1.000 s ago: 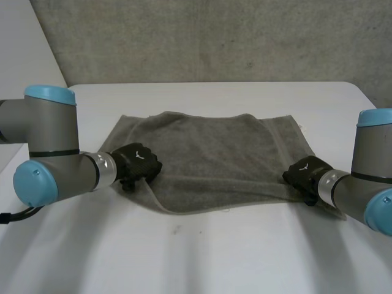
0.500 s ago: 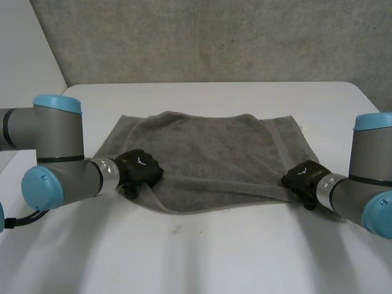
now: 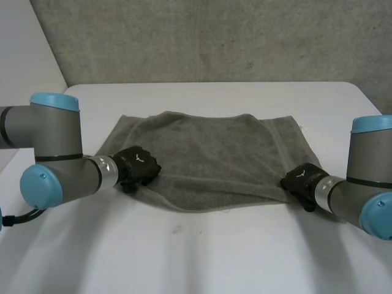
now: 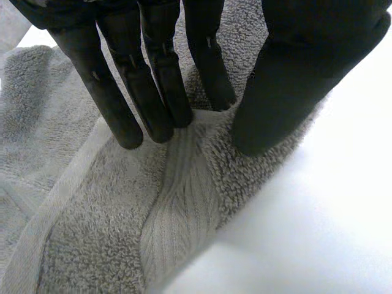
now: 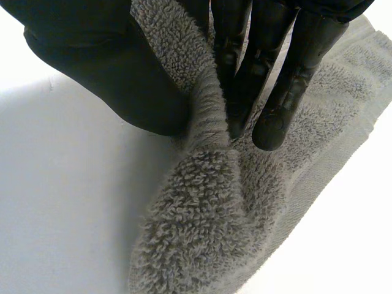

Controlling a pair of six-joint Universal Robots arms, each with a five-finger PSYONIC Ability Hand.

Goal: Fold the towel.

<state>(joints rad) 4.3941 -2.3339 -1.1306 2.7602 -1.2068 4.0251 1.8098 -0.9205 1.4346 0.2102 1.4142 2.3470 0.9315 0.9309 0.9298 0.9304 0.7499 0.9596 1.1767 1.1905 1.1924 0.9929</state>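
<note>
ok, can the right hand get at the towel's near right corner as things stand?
Likely yes: the right hand sits on that corner of the towel, with a ridge of cloth pinched between thumb and fingers and nothing in the way.

No readable text or labels

Head camera overlooked the surface (image 3: 202, 257) from its near edge; both wrist cameras sat close over the shared towel (image 3: 208, 153).
</note>
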